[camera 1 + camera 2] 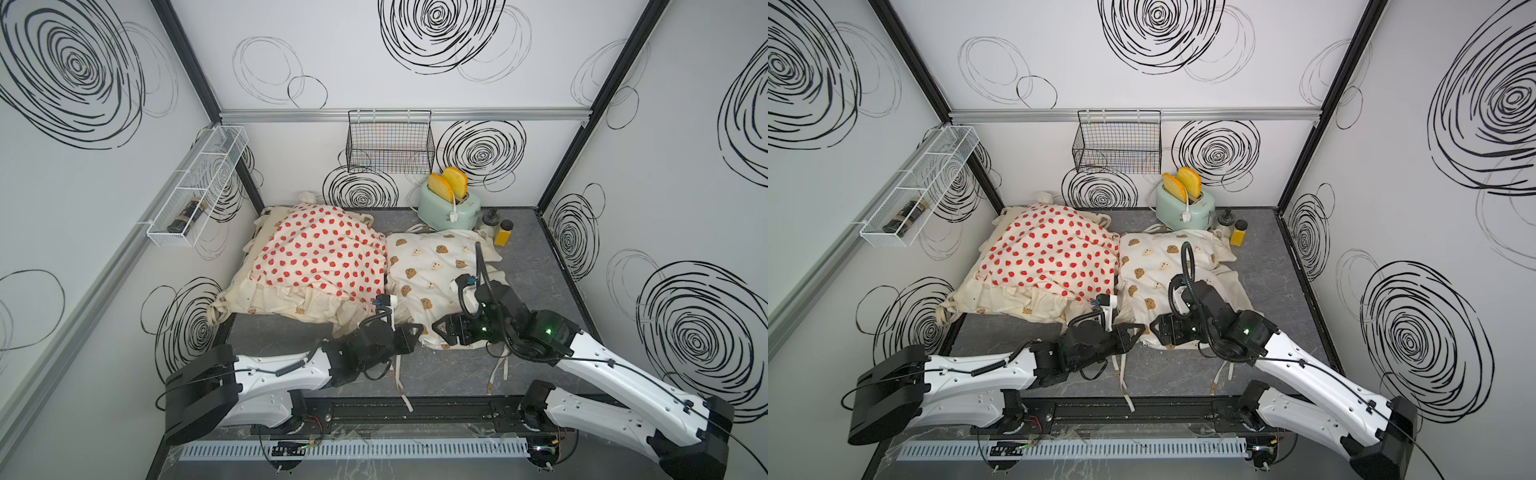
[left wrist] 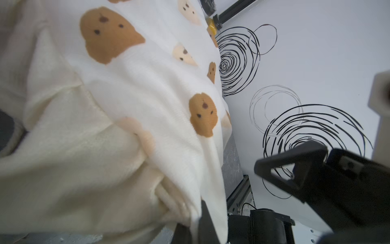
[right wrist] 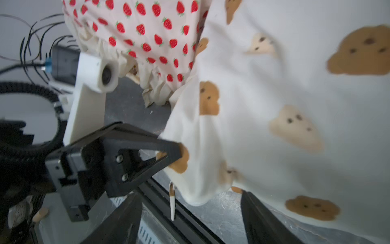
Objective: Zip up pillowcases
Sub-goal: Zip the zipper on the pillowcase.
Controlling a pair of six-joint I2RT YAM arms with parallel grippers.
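Note:
The bear-head pillowcase (image 1: 432,266) (image 1: 1158,266) lies on the right of the table. Beside it, the strawberry pillowcase (image 1: 320,253) (image 1: 1050,253) rests on the cream pillowcase (image 1: 266,299) (image 1: 1000,299). My left gripper (image 1: 417,330) (image 1: 1140,330) (image 2: 193,228) is shut on the near corner of the bear-head pillowcase (image 2: 147,95). In the right wrist view the left gripper (image 3: 179,152) pinches that fabric (image 3: 274,84). My right gripper (image 1: 438,328) (image 1: 1156,326) (image 3: 190,196) faces it, open, with nothing between its fingers (image 3: 259,217). No zipper is visible.
A mint toaster (image 1: 449,210) with toast, a yellow bottle (image 1: 503,232) and a dark pump bottle (image 1: 492,216) stand behind the pillowcases. A black wire basket (image 1: 390,141) and a white wire shelf (image 1: 199,187) hang on the walls. Loose ties (image 1: 401,382) trail toward the front rail.

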